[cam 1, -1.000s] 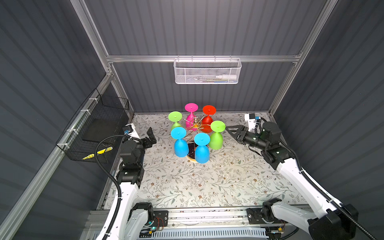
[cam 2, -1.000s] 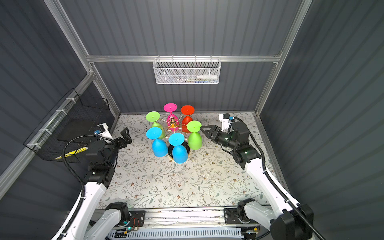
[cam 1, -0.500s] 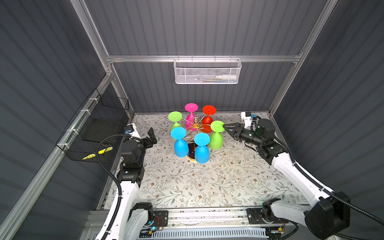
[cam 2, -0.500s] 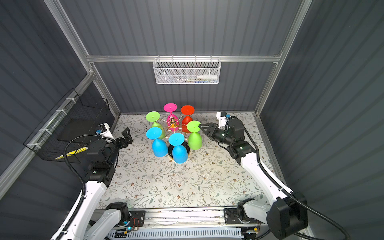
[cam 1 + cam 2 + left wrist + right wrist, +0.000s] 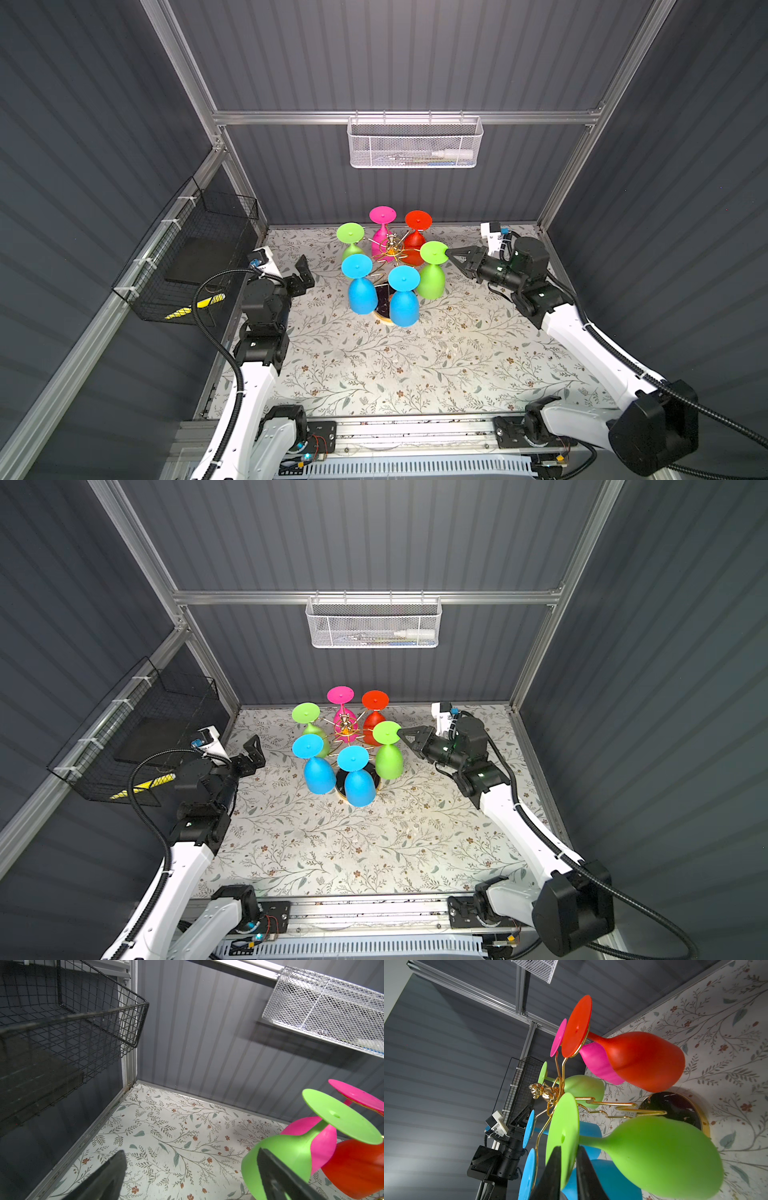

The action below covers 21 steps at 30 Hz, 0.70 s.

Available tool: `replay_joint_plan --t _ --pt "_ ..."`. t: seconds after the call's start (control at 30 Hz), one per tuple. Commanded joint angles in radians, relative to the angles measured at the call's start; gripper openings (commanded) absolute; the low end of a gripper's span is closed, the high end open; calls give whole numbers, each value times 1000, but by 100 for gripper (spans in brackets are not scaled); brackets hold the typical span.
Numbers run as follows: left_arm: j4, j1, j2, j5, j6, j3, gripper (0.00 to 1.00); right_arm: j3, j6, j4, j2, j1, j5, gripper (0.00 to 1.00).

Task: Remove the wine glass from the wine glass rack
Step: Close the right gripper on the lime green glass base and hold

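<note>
Six glasses point(image 5: 361, 296) on one rack point(image 5: 392, 247); right hand point(image 5: 449, 254) pinches one green glass point(image 5: 432, 281).

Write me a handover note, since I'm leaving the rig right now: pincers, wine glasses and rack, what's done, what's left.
Right pincer: shut on the foot rim of the green wine glass nearest it; glass not lifted yet.
Left pincer: open, empty, touching nothing.
Gold wine glass rack: on the floral table, all six glasses hanging upside down: that green one, a second green wine glass, two blue wine glasses, a pink wine glass, a red wine glass.
Done: reach and grip.
Left: probably draw the foot outward from its ring arm, then set the glass down.
</note>
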Motion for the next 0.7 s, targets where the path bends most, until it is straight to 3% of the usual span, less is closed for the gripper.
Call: replay_joint_plan --t 0.0,0.27,0.67 --pt "-2 -2 -6 16 -9 -2 100 11 6 25 -11 6 -16 12" --pt "-2 -2 -5 18 -14 -2 100 19 21 27 -33 6 -15 0" --pt "-2 -2 -3 23 -19 -2 100 29 88 77 -48 18 -15 0"
